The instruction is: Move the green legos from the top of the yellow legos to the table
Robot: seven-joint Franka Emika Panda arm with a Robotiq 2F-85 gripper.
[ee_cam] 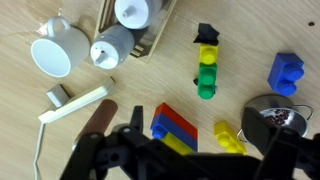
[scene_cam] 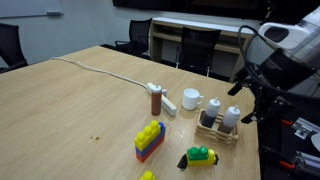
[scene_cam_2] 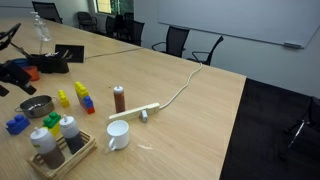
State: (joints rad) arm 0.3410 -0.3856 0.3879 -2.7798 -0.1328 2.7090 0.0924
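The green legos sit on the low yellow legos, which have a small dark piece at the far end, lying on the table. In an exterior view the green legos lie near the table's front edge. In an exterior view they show just behind the shaker rack. My gripper is open and empty, held above the table, short of the green legos. It also shows in an exterior view, to the right of the rack.
A yellow-blue-red brick stack, a small lone yellow piece, a blue brick and a metal bowl lie nearby. A wooden rack with shakers, a white mug, a brown bottle and a power strip stand further off.
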